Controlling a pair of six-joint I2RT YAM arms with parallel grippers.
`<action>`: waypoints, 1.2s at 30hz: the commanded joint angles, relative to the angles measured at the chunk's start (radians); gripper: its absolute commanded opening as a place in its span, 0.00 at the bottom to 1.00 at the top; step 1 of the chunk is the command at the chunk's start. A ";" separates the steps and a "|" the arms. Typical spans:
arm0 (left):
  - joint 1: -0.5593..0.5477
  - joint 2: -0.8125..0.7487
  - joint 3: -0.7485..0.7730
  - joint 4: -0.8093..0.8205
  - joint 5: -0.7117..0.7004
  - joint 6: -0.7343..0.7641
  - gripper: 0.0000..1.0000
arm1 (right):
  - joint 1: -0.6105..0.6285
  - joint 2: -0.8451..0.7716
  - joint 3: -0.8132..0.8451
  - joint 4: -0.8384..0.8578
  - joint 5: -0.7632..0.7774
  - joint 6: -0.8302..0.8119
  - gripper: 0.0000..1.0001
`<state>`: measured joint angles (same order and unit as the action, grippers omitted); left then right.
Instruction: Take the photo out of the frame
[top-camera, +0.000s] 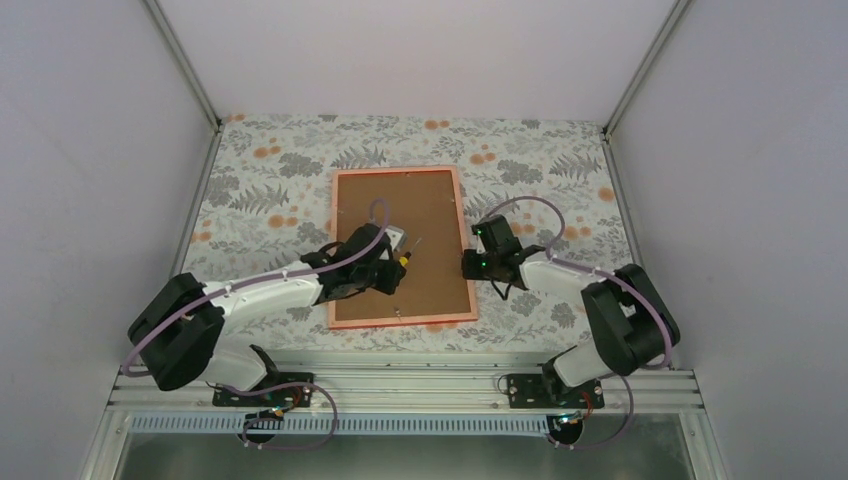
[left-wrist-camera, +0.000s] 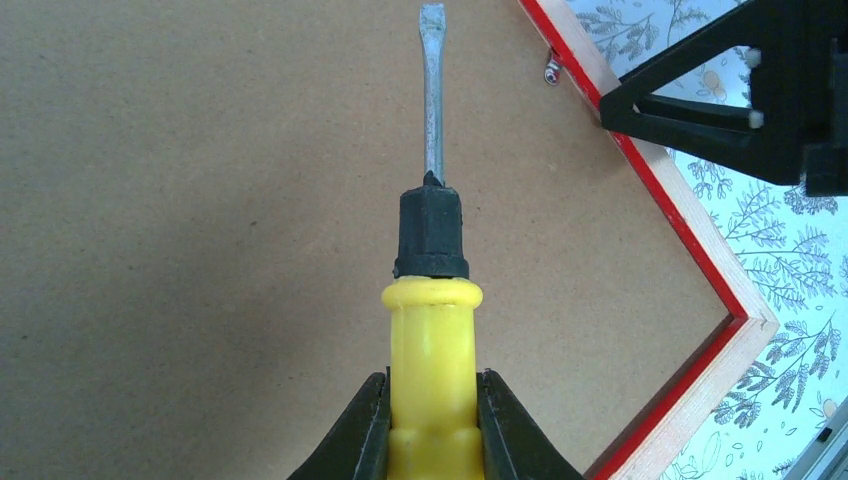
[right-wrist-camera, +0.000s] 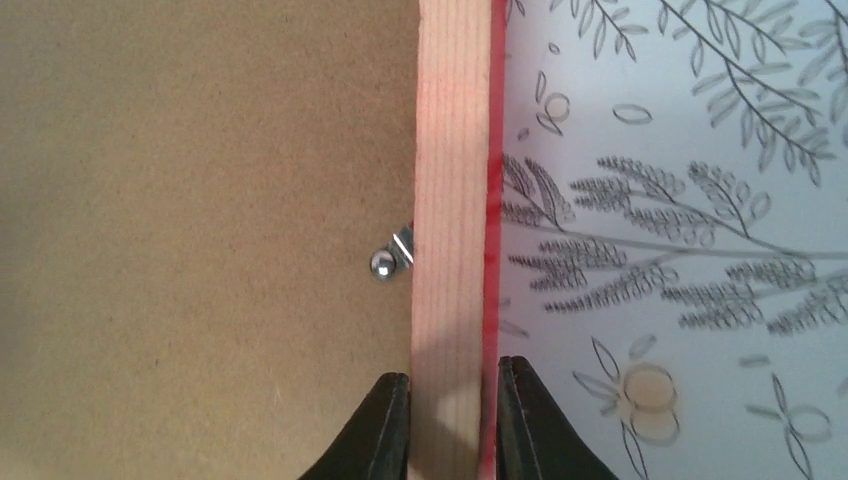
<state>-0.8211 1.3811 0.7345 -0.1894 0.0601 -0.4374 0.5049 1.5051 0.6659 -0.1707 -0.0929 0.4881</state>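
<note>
The frame (top-camera: 400, 245) lies face down on the table, its brown back board up, with a pale wood and red rim. The photo is hidden under the board. My left gripper (left-wrist-camera: 433, 425) is shut on a yellow-handled flat screwdriver (left-wrist-camera: 433, 290); its blade points over the board (left-wrist-camera: 180, 220) toward a small metal tab (left-wrist-camera: 551, 70) at the rim. My right gripper (right-wrist-camera: 452, 420) is shut on the frame's right rim (right-wrist-camera: 452, 200), one finger inside on the board, one outside. A metal tab (right-wrist-camera: 388, 258) sits just ahead of it. In the top view the right gripper (top-camera: 470, 264) is at the frame's right edge.
The table has a floral cloth (top-camera: 270, 190). White walls stand close on three sides. A metal rail (top-camera: 400, 385) runs along the near edge by the arm bases. The right gripper's black body (left-wrist-camera: 740, 90) shows in the left wrist view beside the frame's corner (left-wrist-camera: 745, 320).
</note>
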 joint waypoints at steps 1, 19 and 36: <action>-0.034 0.040 0.046 0.025 -0.003 -0.001 0.02 | 0.011 -0.076 -0.042 -0.032 0.011 0.025 0.17; -0.133 0.312 0.261 -0.015 -0.010 0.026 0.02 | 0.047 -0.108 -0.139 0.042 -0.035 0.028 0.18; -0.152 0.481 0.383 -0.061 0.001 0.012 0.02 | 0.053 -0.119 -0.140 0.054 -0.042 0.038 0.10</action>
<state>-0.9688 1.8599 1.1053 -0.2302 0.0570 -0.4263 0.5434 1.3994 0.5411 -0.1345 -0.1253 0.5262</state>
